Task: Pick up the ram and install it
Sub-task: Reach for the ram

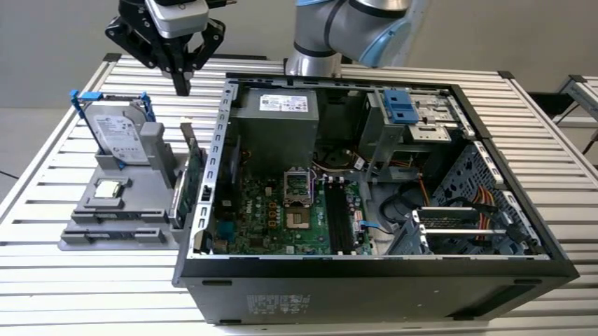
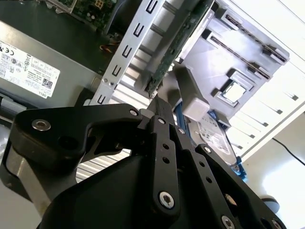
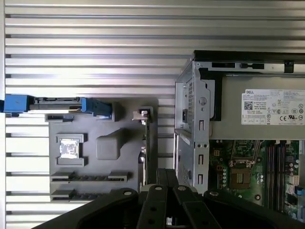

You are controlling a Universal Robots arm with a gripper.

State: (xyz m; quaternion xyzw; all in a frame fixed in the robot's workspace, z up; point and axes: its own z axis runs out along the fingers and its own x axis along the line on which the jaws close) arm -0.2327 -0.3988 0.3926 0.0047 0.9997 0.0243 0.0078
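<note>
Black two-fingered gripper (image 1: 182,87): fingers pressed together with nothing between them, raised over the grey moulded parts holder (image 1: 94,243), which stands just beside the open black-and-silver computer case (image 1: 374,269). The ram sits in the holder, not among the long dark motherboard memory slots (image 1: 337,218). Judged: nothing in hand; installation not done.

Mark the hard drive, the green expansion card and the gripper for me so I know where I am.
hard drive (image 1: 120,136): exterior view, on its silver labelled face.
green expansion card (image 2: 180,45): second wrist view, on its board edge.
gripper (image 1: 182,87): exterior view, between its fingertips.
</note>
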